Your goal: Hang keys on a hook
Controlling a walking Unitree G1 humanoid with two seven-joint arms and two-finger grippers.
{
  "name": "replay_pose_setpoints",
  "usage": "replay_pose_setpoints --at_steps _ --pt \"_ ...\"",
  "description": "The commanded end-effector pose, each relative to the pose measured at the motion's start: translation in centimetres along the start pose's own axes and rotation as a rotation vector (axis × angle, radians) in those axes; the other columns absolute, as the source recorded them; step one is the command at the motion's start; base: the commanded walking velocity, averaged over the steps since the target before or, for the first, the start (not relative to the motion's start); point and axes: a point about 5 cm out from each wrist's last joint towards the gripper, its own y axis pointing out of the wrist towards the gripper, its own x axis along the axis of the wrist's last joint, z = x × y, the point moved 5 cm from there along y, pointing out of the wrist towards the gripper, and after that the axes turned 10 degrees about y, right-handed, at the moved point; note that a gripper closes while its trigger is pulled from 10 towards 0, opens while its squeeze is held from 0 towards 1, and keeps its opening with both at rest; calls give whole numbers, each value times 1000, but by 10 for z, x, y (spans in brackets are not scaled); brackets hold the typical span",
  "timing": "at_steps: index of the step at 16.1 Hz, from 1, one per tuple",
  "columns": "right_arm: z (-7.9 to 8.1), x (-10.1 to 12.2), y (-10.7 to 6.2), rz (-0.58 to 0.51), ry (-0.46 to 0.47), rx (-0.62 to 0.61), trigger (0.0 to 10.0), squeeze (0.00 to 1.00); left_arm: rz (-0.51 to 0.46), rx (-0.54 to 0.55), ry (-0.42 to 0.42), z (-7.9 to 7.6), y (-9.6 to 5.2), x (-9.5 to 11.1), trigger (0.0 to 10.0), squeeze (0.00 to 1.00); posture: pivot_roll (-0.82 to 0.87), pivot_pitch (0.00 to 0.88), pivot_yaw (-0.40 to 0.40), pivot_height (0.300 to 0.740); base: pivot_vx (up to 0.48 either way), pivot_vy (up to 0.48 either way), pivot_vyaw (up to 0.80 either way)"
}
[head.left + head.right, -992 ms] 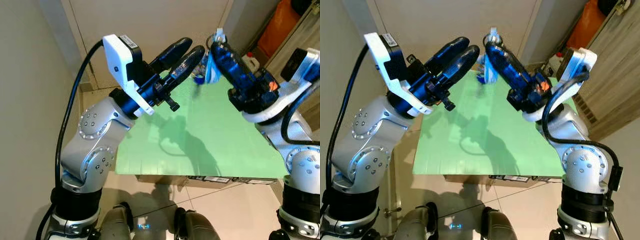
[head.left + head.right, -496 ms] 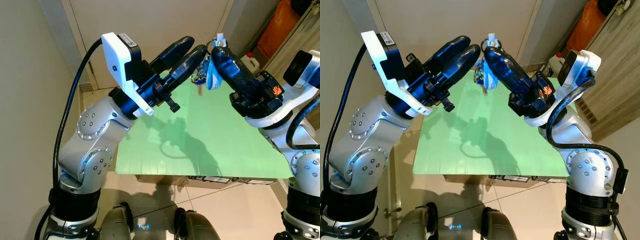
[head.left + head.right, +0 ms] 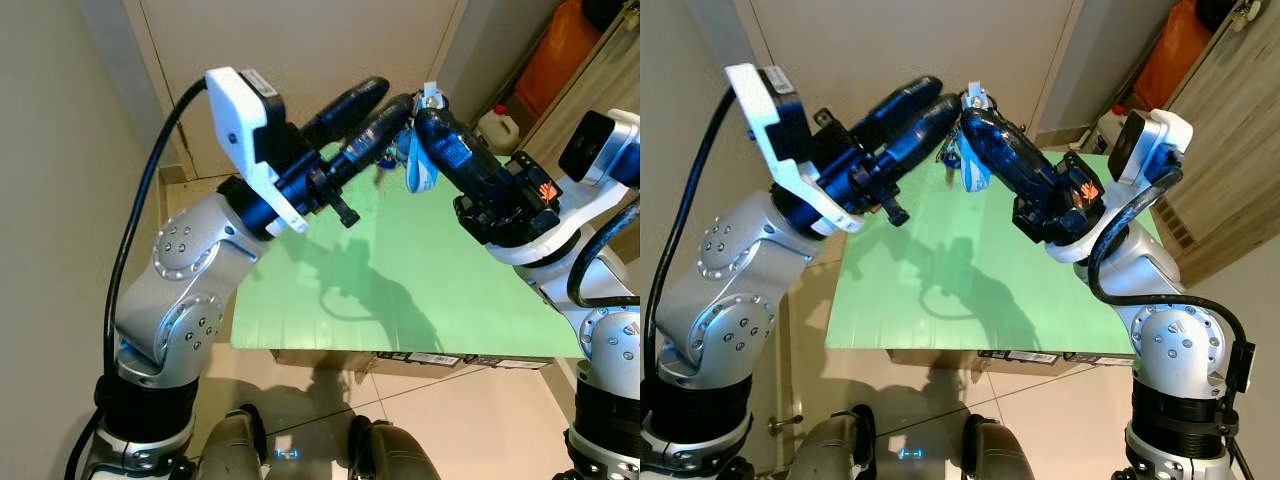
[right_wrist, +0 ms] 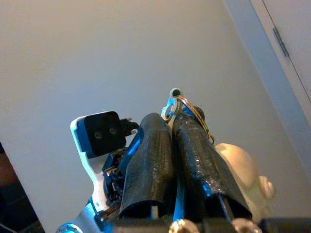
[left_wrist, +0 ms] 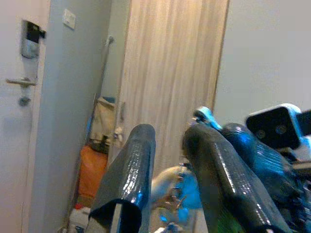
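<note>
Both arms are raised above the green table (image 3: 420,290). My right gripper (image 3: 972,104) is shut on the ring of a bunch of keys (image 4: 173,104). The keys (image 3: 952,152) and a blue and white tag (image 3: 974,174) hang below its tips. My left gripper (image 3: 942,94) points at it from the left, open, its tips right beside the right gripper's tips. In the left wrist view the keys (image 5: 176,195) dangle beyond the gap between its fingers (image 5: 133,160). No hook can be made out.
A beige wall and a door stand behind the table. A white jug (image 3: 497,124) and an orange container (image 3: 568,50) sit on the floor at the back right. A door handle (image 5: 14,82) and a wooden panel (image 5: 170,73) are in the left wrist view.
My right gripper has moved only slightly left with the keys, its tips still close to the left gripper's tips. The keys and tag have swung below. The left arm has barely moved.
</note>
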Motion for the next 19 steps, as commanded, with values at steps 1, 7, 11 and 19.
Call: replay_pose_setpoints --at_steps 1,7,11,19 --pt "10 0 2 17 -9 45 0 0 -13 -73 -5 -15 1 5 10000 0 1 155 -64 740 0 0 0" --pt "11 0 4 18 -4 53 0 0 -1 -106 -12 -20 -1 4 10000 0 3 157 -68 740 0 0 0" --pt "19 -5 6 45 13 92 0 0 15 -136 -25 -23 -3 2 10000 0 3 157 -67 740 0 0 0" --pt "25 -13 7 85 37 125 0 0 31 -196 -36 -31 -9 3 10000 0 1 153 -70 740 0 0 0"
